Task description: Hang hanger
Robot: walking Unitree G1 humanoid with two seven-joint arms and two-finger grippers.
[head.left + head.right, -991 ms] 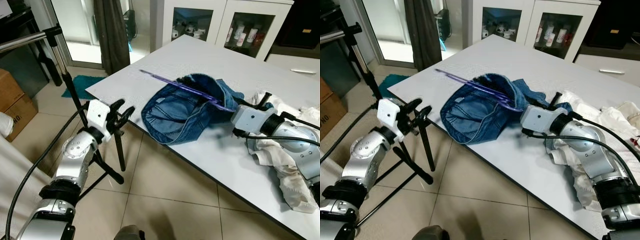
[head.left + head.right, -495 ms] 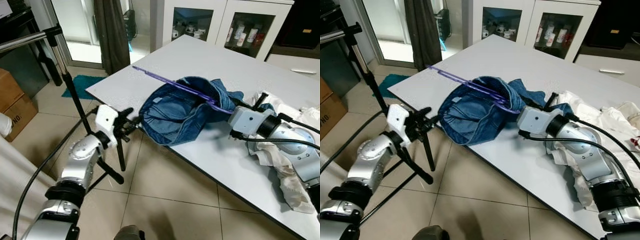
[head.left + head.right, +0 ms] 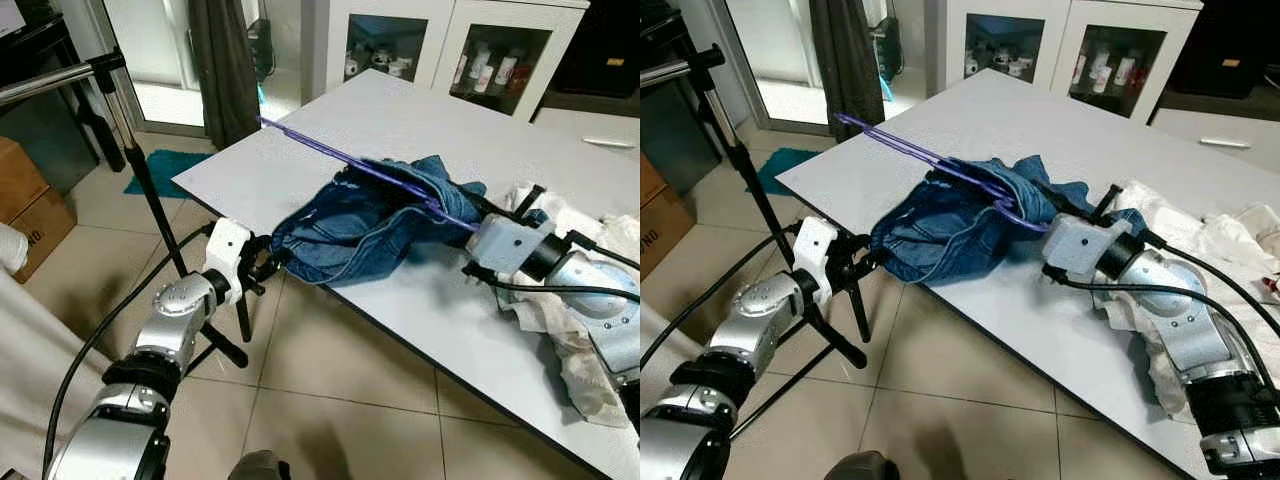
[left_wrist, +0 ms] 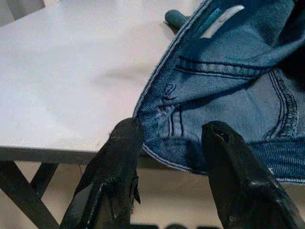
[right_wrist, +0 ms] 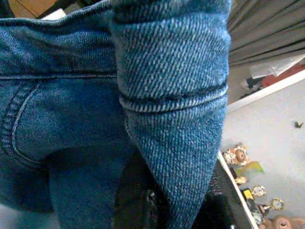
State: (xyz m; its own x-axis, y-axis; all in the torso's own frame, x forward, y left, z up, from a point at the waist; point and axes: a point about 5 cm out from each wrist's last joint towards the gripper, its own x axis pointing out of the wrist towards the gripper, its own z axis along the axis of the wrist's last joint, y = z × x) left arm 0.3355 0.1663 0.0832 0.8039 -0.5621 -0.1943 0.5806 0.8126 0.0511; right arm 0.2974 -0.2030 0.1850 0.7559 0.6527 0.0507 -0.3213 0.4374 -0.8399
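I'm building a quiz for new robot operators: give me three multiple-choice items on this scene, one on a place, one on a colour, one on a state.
1. Where does the denim garment lie?
A. At the white table's near edge
B. On the floor
C. On the metal rail

2. What colour is the hanger threaded through the denim?
A. Red
B. Purple
C. White

3. How does the left gripper stand?
A. Shut on the hanger
B. Hanging idle at the robot's side
C. Fingers apart at the denim's hem

Answers:
1 A, both eye views show the denim heaped at the tabletop's edge.
2 B, the thin rod sticking out of the denim is purple.
3 C, the left wrist view shows the two black fingers spread on either side of the hem.
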